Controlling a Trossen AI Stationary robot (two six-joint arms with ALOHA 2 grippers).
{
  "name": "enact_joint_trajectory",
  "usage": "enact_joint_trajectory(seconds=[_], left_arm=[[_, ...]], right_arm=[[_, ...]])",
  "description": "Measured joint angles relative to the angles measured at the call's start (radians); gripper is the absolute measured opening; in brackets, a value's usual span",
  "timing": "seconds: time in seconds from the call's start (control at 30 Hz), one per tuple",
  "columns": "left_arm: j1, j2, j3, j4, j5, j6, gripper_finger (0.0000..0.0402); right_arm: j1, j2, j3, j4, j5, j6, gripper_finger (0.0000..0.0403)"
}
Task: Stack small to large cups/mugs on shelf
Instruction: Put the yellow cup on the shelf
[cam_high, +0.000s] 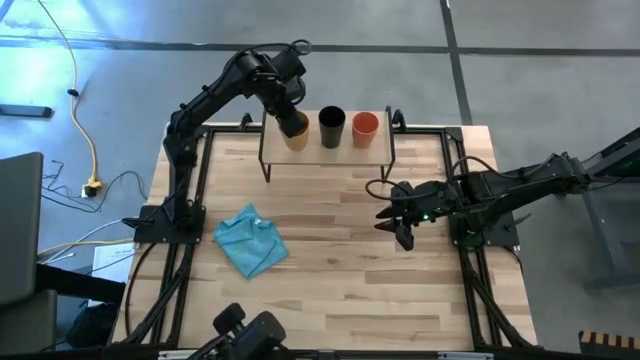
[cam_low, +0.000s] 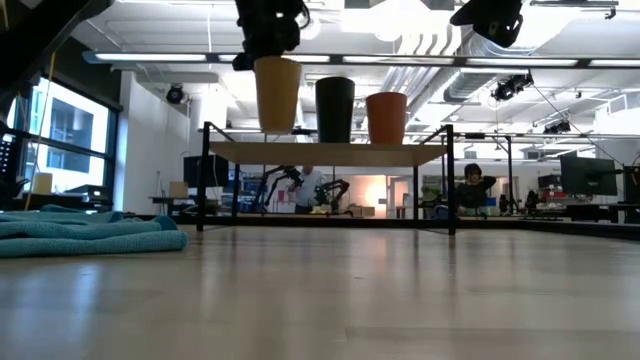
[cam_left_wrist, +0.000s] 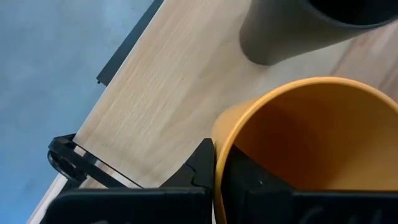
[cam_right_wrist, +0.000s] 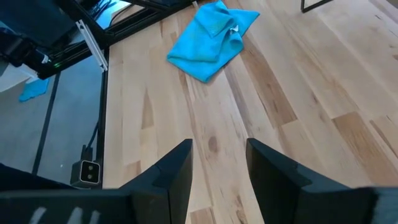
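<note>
Your left end effector (cam_high: 291, 108) is clamped on the rim of the yellow-orange cup (cam_high: 295, 127), one finger inside the wall and one outside, which keeps the cup upright and its mouth clear. In the low view that cup (cam_low: 277, 93) sits at the left end of the shelf (cam_low: 330, 152); I can't tell whether its base is touching the board. The black cup (cam_high: 332, 126) stands just beside it in the middle and the red cup (cam_high: 365, 128) at the right end, so the row runs large to small (likely sorted by size rather than nested). Your right end effector (cam_high: 401, 222) waits over the bench (cam_high: 350, 290) with its fingers apart, holding nothing, well clear of the shelf. The blue cloth (cam_high: 249, 240) lies on the bench, away from the shelf.
</note>
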Motion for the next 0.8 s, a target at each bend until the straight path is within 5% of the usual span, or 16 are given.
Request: enact_joint_trajectory(seconds=[0.8], left_arm=[[0.073,0.017,0.000,0.000,0.016,0.022,0.0000]], right_arm=[[0.002,0.000,0.000,0.001,0.000,0.019,0.0142]])
